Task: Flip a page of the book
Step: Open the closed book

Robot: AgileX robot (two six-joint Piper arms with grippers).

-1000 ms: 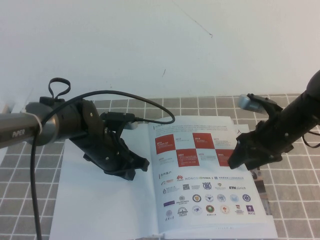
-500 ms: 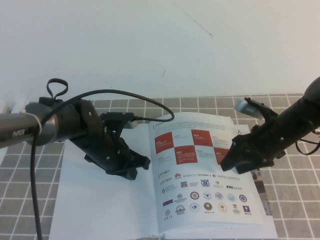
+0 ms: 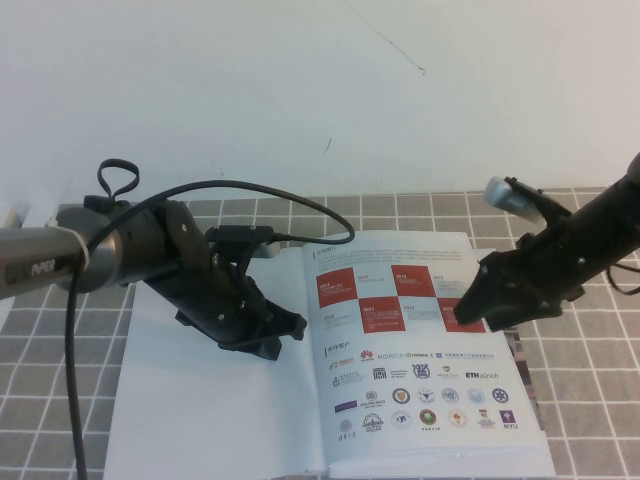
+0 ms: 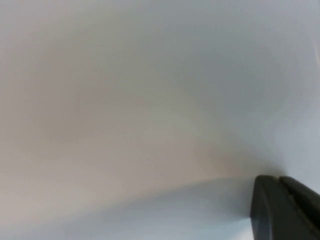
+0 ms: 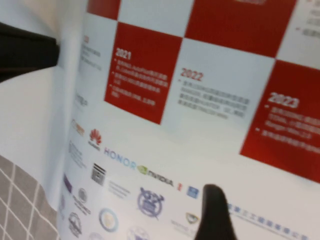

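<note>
From the raised camera, the book (image 3: pixel 330 400) lies open on the grey tiled tabletop (image 3: pixel 590 400), reaching down to the table's near edge, its left half a plain white blank sheet (image 3: pixel 200 400) and its right half the page (image 3: pixel 420 350), printed with red-and-white checkered squares above rows of small logos. The left gripper (image 3: pixel 275 335) sits low over the blank sheet just beside the book's spine, its dark body angled toward the page, a black cable (image 3: pixel 250 195) looping up and over behind it; from here I cannot tell whether its fingers are apart or together. The right gripper (image 3: pixel 470 308) hangs over the right part of the checkered band, its tip right at a red square near the page's outer edge, and whether it touches the paper or how its fingers stand is not clear. A strip of another printed sheet (image 3: pixel 525 375) with dark photos peeks out from under the book's right edge. In the left wrist camera almost everything is blank white paper, with one dark fingertip (image 4: pixel 280 207) pressed close against it. In the right wrist camera the page (image 5: pixel 190 100) fills the view, squares marked 2021, 2022 and 2023 above logo rows, and a single dark fingertip (image 5: pixel 215 215) stands in front of the logos; nothing sits between the fingers that I can make out.
</note>
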